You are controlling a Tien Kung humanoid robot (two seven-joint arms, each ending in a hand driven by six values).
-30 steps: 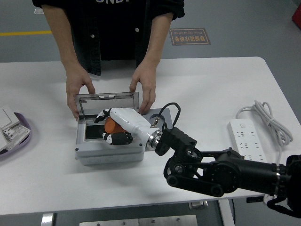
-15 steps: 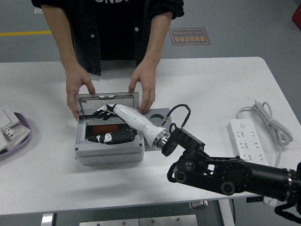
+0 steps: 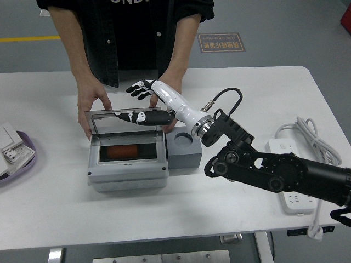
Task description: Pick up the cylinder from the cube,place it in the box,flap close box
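Orange cylinder [image 3: 124,152] lies inside the grey box [image 3: 127,176], seen through its open top. Clear lid [image 3: 125,124] stands upright at the box's back edge. Right hand [image 3: 155,101] above and behind the lid, fingers spread, holding nothing; thumb near the lid's top edge. Person's hands [image 3: 93,107] steady the lid's back corners. Grey cube [image 3: 184,151] sits touching the box's right side.
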